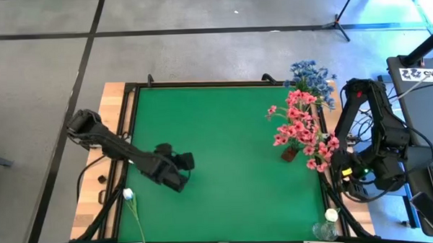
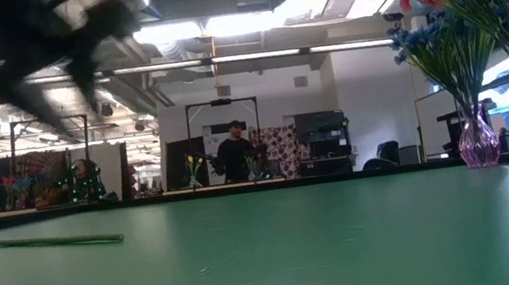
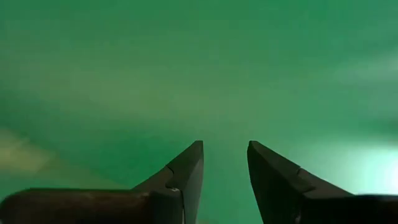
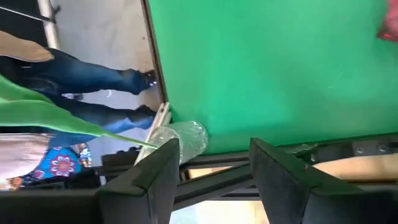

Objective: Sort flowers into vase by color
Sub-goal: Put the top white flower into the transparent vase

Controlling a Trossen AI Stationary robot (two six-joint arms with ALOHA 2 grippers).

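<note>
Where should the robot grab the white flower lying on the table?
Probably on its thin green stem, about midway, not the bud. The white flower lies flat near the table's front left corner, bud toward the left arm, stem running to the front edge. The left tool, open and close by, should come straight down with fingers across the stem.

The table [image 1: 226,186] has a green top in a dark frame. A white flower [image 1: 131,204] lies flat near the front left corner. A red vase [image 1: 290,154] and a purple vase [image 2: 478,140] stand at the right side.
</note>
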